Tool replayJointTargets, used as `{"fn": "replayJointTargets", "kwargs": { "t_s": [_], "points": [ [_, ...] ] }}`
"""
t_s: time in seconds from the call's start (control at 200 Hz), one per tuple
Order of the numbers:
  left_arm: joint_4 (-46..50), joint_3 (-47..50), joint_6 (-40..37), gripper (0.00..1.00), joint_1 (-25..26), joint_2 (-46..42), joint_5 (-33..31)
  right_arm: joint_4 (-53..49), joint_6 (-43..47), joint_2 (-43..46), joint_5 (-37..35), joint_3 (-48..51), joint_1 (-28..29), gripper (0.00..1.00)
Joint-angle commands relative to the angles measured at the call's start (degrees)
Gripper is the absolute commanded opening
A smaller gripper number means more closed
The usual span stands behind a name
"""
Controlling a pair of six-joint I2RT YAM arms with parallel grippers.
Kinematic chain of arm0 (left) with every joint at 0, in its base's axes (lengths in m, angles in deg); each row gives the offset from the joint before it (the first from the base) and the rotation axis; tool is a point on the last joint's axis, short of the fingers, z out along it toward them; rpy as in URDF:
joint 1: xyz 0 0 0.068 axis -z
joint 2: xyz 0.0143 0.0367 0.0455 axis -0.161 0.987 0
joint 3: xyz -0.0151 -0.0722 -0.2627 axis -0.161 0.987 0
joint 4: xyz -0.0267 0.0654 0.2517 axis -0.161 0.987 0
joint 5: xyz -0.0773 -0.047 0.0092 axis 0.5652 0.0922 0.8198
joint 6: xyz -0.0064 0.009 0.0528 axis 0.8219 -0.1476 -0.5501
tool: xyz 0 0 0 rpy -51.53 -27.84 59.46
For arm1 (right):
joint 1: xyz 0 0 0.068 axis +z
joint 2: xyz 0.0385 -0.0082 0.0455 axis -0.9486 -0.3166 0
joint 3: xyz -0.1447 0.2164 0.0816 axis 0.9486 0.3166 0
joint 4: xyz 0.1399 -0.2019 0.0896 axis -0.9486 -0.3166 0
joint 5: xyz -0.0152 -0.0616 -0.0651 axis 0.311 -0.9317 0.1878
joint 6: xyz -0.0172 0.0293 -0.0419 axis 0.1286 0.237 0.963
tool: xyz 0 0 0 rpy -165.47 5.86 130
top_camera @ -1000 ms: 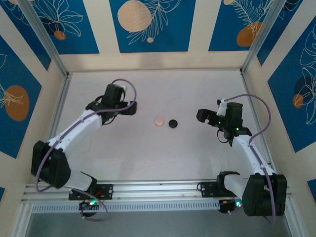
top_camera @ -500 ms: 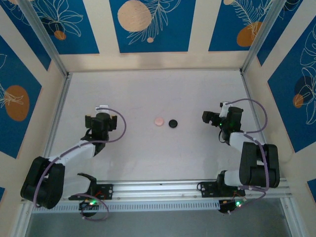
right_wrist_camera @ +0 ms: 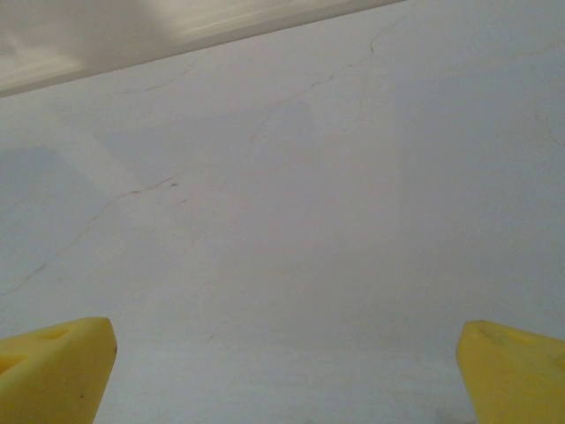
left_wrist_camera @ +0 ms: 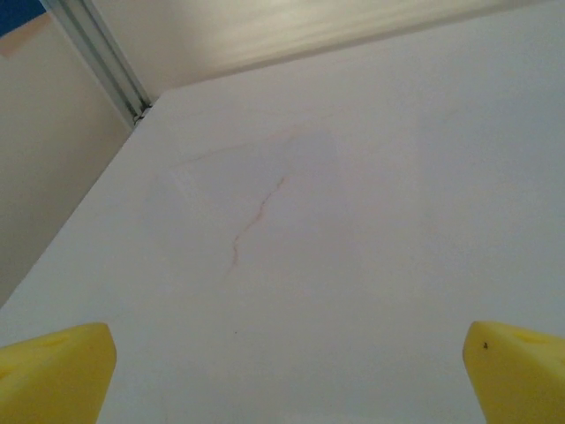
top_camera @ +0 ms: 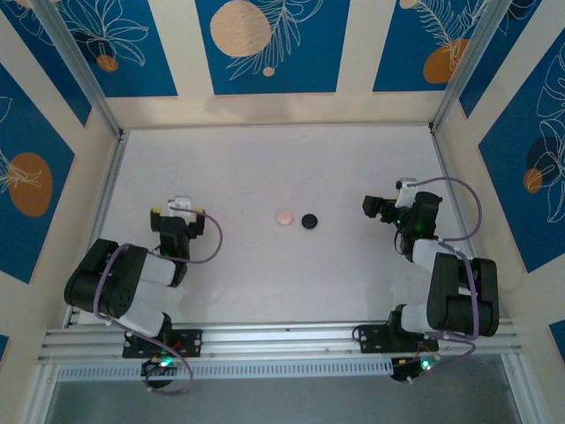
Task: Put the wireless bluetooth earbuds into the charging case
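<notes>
Wireless bluetooth earbuds are too small for us to pick out from above, so we cannot say where they lie. What we do see on the white surface (top_camera: pixel 265 168) are two small round discs, a pink disc (top_camera: pixel 283 216) and a black disc (top_camera: pixel 309 221), just beside each other. Either may be part of the charging case, though we cannot tell at this size. Both discs lie between the two claws, well apart from each. The pink disc is off to the right of the left claw (top_camera: pixel 179 212). The black disc is off to the left of the right claw (top_camera: pixel 372 208), and sits nearer to that claw than the pink disc does to the left one.

The left claw is spread wide and holds nothing. In its wrist view its yellow fingertips (left_wrist_camera: pixel 55 375) sit at the two bottom corners with bare surface between them. Ahead of this claw we see a faint reddish hairline mark (left_wrist_camera: pixel 256 216) on the surface, and beyond it to the left a metal rail (left_wrist_camera: pixel 101 57) at the foot of the wall. The right claw is likewise spread wide and empty, its yellow fingertips (right_wrist_camera: pixel 55 371) at the bottom corners of its wrist view, and thin cracks (right_wrist_camera: pixel 132 190) run across the surface ahead of it. The left arm (top_camera: pixel 124 283) and the right arm (top_camera: pixel 455 287) are both folded close to their bases.
</notes>
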Motion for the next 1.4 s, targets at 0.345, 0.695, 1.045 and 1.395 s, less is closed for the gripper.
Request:
{"fn": "replayJointTargets", "kwargs": {
  "t_s": [0.345,0.695,1.045,1.395],
  "points": [
    [2.75,-3.74,4.89,1.0,-6.07,1.7,12.94,5.26,2.76,3.98,-6.37,4.07,2.35,0.99],
    [3.9,-4.43,4.3,1.0,-6.08,1.65,14.5,10.74,1.51,1.09,-1.82,4.27,5.66,0.99],
    [4.32,-4.58,3.94,1.0,-6.09,1.73,15.48,16.43,3.03,-9.71,-3.26,1.86,7.64,0.99],
    [4.32,-4.69,3.95,1.0,-6.02,1.76,15.57,16.22,2.69,-9.6,-2.82,1.79,7.27,0.99]
  ]
}}
